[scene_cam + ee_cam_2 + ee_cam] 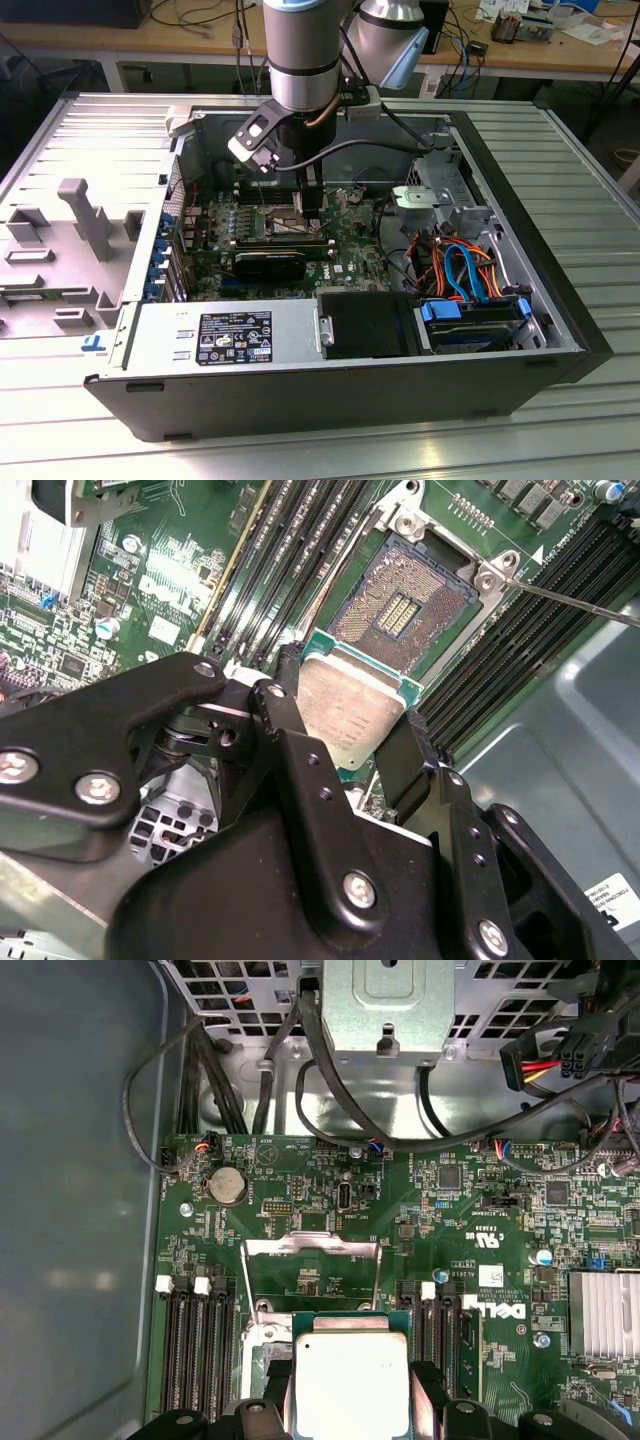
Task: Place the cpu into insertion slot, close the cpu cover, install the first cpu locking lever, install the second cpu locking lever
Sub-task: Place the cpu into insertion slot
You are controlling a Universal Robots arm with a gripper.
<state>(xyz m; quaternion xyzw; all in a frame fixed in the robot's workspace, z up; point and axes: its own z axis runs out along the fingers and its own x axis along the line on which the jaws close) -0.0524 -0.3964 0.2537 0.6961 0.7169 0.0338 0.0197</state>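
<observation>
Claw (pixel 350 702) clenched on the cpu (pixel 340 715), chip not yet seated in the insertion slot (pixel 400 605).
Black fingers (pixel 285 695) pinch two opposite edges of the cpu, silvery top facing the cameras in both wrist views. Slot lies bare, pin field exposed, just beyond the chip's edge in the second wrist view. Cpu cover (pixel 312 1246) flipped up and open, behind the chip. One thin locking lever (pixel 570 600) swung free. Exterior view: arm reaches down into the open computer case (pixel 330 385) on the ribbed table (pixel 580 180).
</observation>
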